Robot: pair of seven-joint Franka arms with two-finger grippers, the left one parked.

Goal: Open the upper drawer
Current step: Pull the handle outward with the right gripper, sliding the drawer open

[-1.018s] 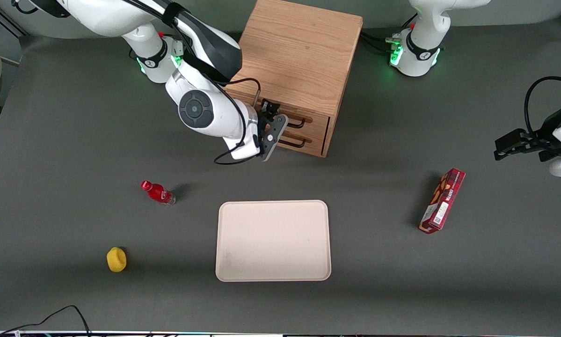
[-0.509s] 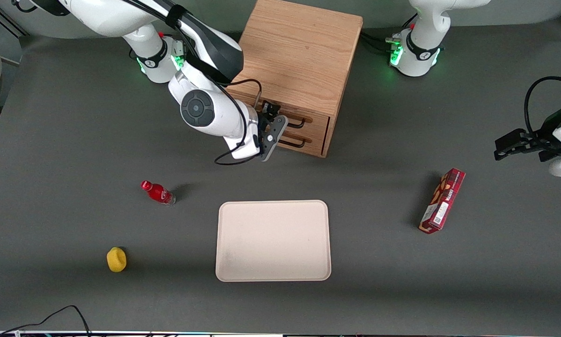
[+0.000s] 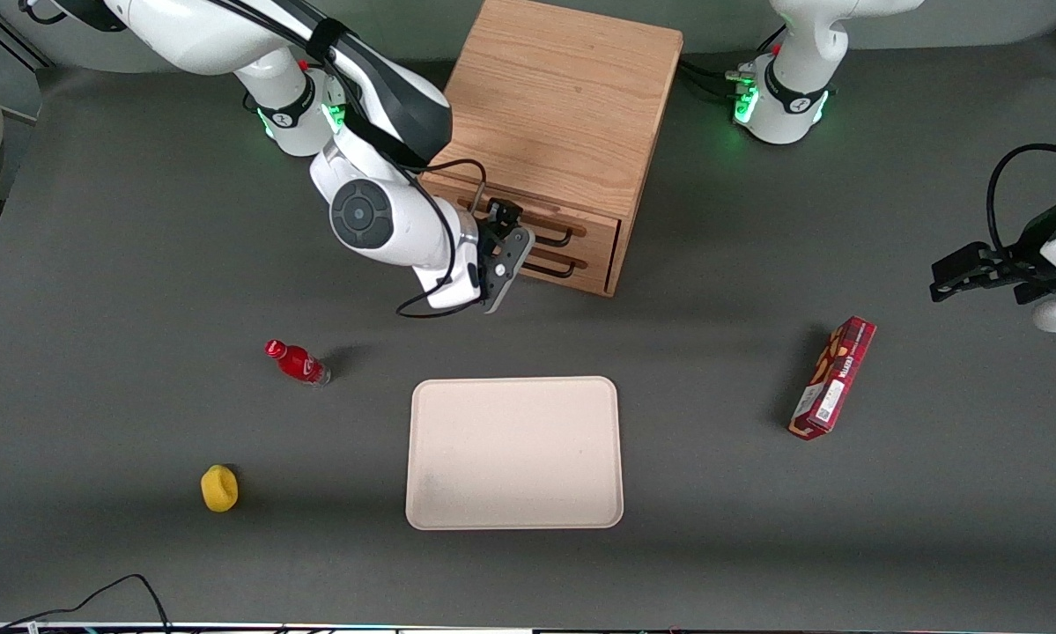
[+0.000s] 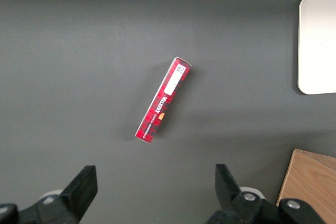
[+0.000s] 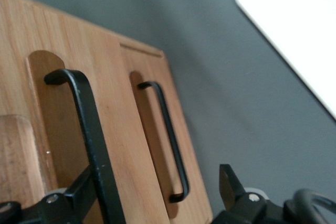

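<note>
The wooden cabinet (image 3: pixel 563 97) stands at the table's back, its two drawers facing the front camera. The upper drawer (image 3: pixel 600 232) is very slightly open, with its black handle (image 3: pixel 556 234) above the lower drawer's handle (image 3: pixel 556 269). My right gripper (image 3: pixel 510 233) is in front of the drawers at the handles' end toward the working arm. In the right wrist view the gripper (image 5: pixel 155 195) is open. The upper handle (image 5: pixel 86 129) runs just inside one finger (image 5: pixel 79 192). The lower handle (image 5: pixel 168 135) lies between the fingers, farther off. Nothing is gripped.
A beige tray (image 3: pixel 514 453) lies nearer the front camera than the cabinet and shows in the right wrist view (image 5: pixel 294 30). A red bottle (image 3: pixel 297 362) and a yellow object (image 3: pixel 219 488) lie toward the working arm's end. A red box (image 3: pixel 832 378) lies toward the parked arm's end.
The right arm's wrist and gripper have shifted a little toward the front camera. The upper drawer has moved out slightly.
</note>
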